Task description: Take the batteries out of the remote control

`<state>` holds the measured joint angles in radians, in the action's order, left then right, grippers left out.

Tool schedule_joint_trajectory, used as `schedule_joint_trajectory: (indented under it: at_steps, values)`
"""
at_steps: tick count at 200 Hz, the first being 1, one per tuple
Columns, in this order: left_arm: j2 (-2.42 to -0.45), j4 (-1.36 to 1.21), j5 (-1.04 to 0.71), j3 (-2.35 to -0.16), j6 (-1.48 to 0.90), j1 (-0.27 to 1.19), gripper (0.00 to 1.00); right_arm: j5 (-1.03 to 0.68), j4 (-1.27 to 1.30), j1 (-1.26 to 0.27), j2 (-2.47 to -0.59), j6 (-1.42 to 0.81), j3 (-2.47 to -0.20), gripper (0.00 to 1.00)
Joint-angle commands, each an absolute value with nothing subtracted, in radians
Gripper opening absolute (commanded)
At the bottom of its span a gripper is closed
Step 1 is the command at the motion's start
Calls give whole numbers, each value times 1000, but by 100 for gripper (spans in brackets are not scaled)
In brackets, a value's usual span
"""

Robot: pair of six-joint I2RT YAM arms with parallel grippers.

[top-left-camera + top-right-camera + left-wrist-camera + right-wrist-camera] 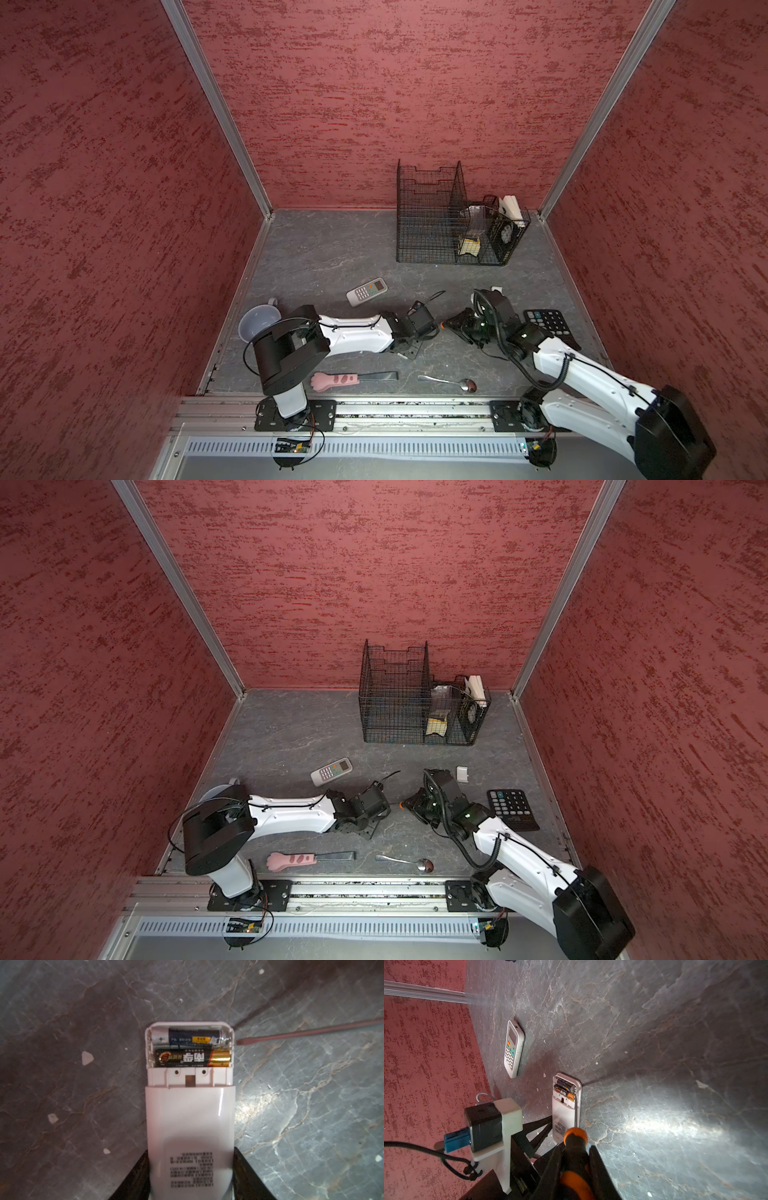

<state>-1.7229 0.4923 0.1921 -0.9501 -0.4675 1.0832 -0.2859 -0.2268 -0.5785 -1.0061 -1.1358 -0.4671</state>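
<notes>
Glossy white plastic remote control (190,1118) (metallic-ended batteries (191,1047)).

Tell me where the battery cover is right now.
In a top view, the small white battery cover lies on the table on the right side, just behind the right arm and beyond the calculator.

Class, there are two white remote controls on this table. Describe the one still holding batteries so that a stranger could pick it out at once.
Start at the grey marble-patterned table, then find the left tool near its middle. The remote control clamped in it lies face down, cover off, with two batteries showing. The other remote, farther back, lies free and buttons up.
</notes>
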Motion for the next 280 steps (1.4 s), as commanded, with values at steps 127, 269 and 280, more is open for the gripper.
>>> schedule_joint_trajectory:
  at_steps: [127,269,280]
  values:
    - [-1805,515,137,-910,-483,1083,39,-310,-151,-574,-1057,-1146,-470,0]
    - [-1810,516,135,-913,-482,1086,39,-296,-205,-574,-1016,-1135,-462,0]
    - [-1811,517,134,-914,-482,1087,38,-296,-205,-574,-1015,-1135,-459,0]
